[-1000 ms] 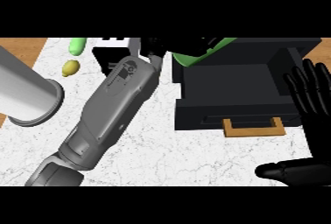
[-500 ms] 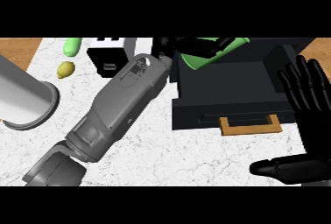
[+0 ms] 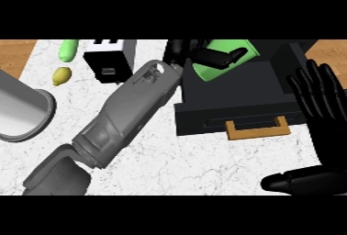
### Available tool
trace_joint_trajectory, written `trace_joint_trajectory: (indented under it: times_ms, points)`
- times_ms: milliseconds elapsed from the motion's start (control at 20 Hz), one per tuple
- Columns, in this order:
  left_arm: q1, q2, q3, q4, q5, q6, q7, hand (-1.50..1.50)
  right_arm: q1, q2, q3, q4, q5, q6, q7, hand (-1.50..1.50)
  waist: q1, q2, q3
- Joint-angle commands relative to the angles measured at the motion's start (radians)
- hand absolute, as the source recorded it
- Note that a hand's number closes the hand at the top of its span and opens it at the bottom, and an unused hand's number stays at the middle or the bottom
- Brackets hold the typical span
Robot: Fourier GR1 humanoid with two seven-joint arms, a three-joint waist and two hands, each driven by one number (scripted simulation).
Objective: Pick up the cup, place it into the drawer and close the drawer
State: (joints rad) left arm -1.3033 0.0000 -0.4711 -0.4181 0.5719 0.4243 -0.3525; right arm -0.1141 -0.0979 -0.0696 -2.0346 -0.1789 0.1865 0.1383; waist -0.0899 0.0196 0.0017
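While held: the bright green cup (image 3: 220,62) is in the left hand (image 3: 203,54), above the open top of the black drawer box (image 3: 237,92).
Left hand: its black fingers are curled around the green cup, with one finger lying across the front of the cup; part of the cup is hidden by them.
Left forearm: the grey forearm (image 3: 125,121) goes diagonally from the lower left corner up to the drawer box, over the white marble counter (image 3: 203,160).
Right hand (image 3: 318,98): it stands at the right edge of the view, just beside the drawer box, fingers straight and pointing up, holding nothing; its thumb (image 3: 298,181) lies lower, near the bottom edge.
Drawer: the black front has an orange-brown handle (image 3: 257,128) which points toward the robot.
Other things: a black and white small box (image 3: 108,57) stands left of the drawer box; a green elongated vegetable (image 3: 68,49) and a small yellow fruit (image 3: 62,75) lie further left; a large shiny metal cylinder (image 3: 20,108) is at the left edge.
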Motion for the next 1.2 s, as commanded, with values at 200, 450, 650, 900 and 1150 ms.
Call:
trace_joint_trajectory:
  times_ms: [200,450,650,900,1150]
  points:
    - [-0.034,0.000,-0.143,0.041,0.009,0.040,0.065,-1.50,-0.037,0.005,0.011,-0.023,-0.011,-0.015,0.040,-1.50,-0.010,0.001,0.000]
    - [-0.033,0.000,-0.117,0.013,0.083,0.038,0.011,-1.50,-0.065,0.013,0.004,0.003,-0.032,-0.013,0.025,-1.50,-0.013,0.004,-0.001]
    - [-0.039,0.000,-0.101,-0.054,0.158,0.040,-0.013,-1.50,-0.058,0.008,-0.017,0.025,-0.084,0.015,0.012,-1.50,-0.006,0.001,0.000]
    - [-0.014,0.000,-0.052,-0.107,0.227,0.007,-0.120,-1.50,0.006,0.035,0.023,-0.043,-0.098,0.008,0.045,-1.50,0.025,-0.010,-0.001]
    - [0.048,0.002,-0.003,-0.161,0.216,-0.018,-0.096,-1.50,0.002,-0.033,-0.051,-0.035,-0.152,0.071,0.020,1.50,0.082,-0.021,-0.002]
